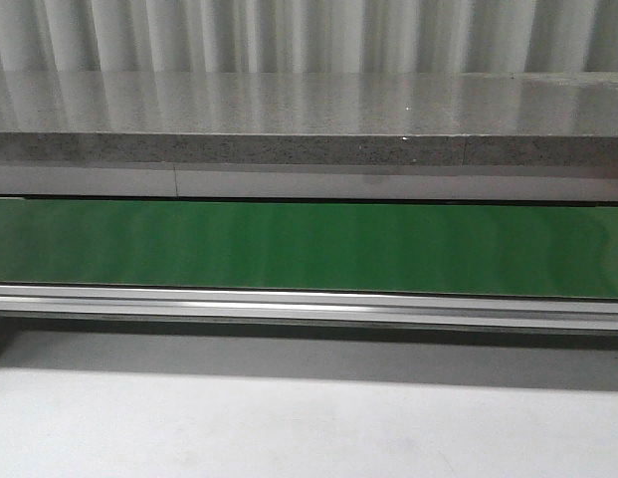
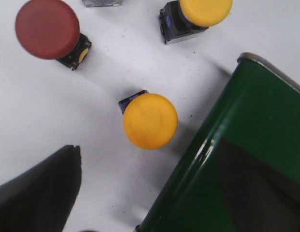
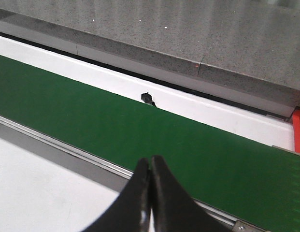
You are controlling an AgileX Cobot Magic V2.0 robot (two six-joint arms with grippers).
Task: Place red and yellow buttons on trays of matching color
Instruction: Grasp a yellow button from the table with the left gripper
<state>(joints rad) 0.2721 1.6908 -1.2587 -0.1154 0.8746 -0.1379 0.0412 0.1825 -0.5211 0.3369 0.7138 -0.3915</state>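
Note:
In the left wrist view, a yellow button (image 2: pixel 150 121) stands on the white table just ahead of my open left gripper (image 2: pixel 149 145). One dark finger (image 2: pixel 41 191) shows at the side, and the other is a dark shape over the green belt. A red button (image 2: pixel 47 29) and a second yellow button (image 2: pixel 205 10) stand farther off. My right gripper (image 3: pixel 150 160) is shut on nothing and hangs over the belt's metal rail. A red edge (image 3: pixel 299 130) shows beyond the belt; I cannot tell if it is a tray. No yellow tray is in view.
A green conveyor belt (image 1: pixel 309 247) crosses the scene, with a metal rail (image 1: pixel 309 304) in front and a grey stone counter (image 1: pixel 309 119) behind. Its rounded end (image 2: pixel 236 145) lies right beside the near yellow button. A small black part (image 3: pixel 148 98) sits behind the belt.

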